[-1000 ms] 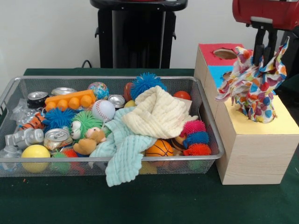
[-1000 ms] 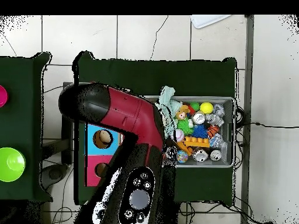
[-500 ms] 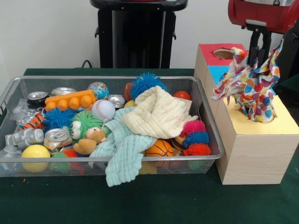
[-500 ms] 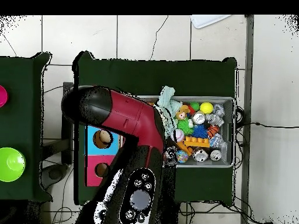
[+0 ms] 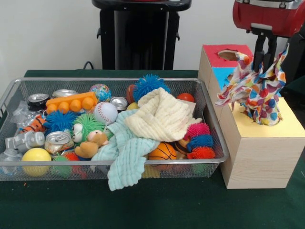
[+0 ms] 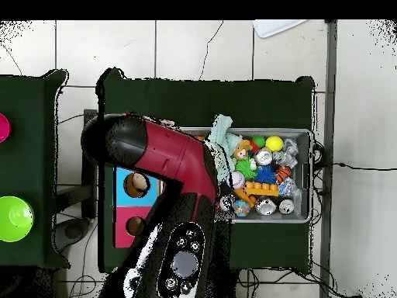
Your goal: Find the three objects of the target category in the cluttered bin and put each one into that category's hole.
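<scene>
A polka-dot cloth (image 5: 257, 93) stands bunched over the yellow section (image 5: 288, 126) of the wooden sorting box (image 5: 257, 157), its lower end down in the yellow hole. My gripper (image 5: 265, 56) comes down from above and is shut on the cloth's top, its fingers buried in the folds. In the wire bin (image 5: 114, 163) lie a cream cloth (image 5: 162, 117) and a mint-green cloth (image 5: 125, 155) that hangs over the front rim. In the overhead view the red arm (image 6: 174, 167) hides the gripper and the polka-dot cloth; the mint-green cloth (image 6: 222, 128) pokes past the bin (image 6: 310, 174).
The bin also holds balls, spiky toys (image 5: 200, 140), cans (image 5: 58, 139), a plush bear (image 5: 91, 144) and an orange block (image 5: 71, 102). The box's red section (image 5: 214, 55) and blue section (image 5: 220, 74) lie behind the yellow one. A black pedestal (image 5: 140, 33) stands behind the bin.
The arm has come down a little over the yellow section. The polka-dot cloth has slumped slightly and its loose left end has shifted leftward. Nothing in the bin has moved.
</scene>
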`<state>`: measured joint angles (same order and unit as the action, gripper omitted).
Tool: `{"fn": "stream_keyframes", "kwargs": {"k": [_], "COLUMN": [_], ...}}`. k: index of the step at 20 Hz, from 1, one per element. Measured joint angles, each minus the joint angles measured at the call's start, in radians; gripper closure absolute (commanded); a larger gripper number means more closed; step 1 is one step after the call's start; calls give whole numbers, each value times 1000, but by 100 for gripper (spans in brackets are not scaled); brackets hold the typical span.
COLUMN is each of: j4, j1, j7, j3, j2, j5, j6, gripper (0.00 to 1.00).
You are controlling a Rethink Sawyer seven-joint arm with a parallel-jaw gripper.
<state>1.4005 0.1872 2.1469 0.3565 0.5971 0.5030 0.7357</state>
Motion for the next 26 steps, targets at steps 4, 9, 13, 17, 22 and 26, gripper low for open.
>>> {"fn": "stream_keyframes", "kwargs": {"k": [4, 9, 13, 17, 22, 26], "j4": [0, 0, 0, 2, 4, 10], "j1": [6, 18, 27, 34, 39, 39], "j7": [0, 0, 0, 0, 0, 0], "j3": [0, 0, 0, 0, 0, 0], "j2": [-4, -17, -28, -36, -48, -52], "j5": [0, 0, 0, 0, 0, 0], "j6": [-25, -52, -62, -65, -65, -66], "gripper": [100, 100, 100, 100, 100, 100]}}
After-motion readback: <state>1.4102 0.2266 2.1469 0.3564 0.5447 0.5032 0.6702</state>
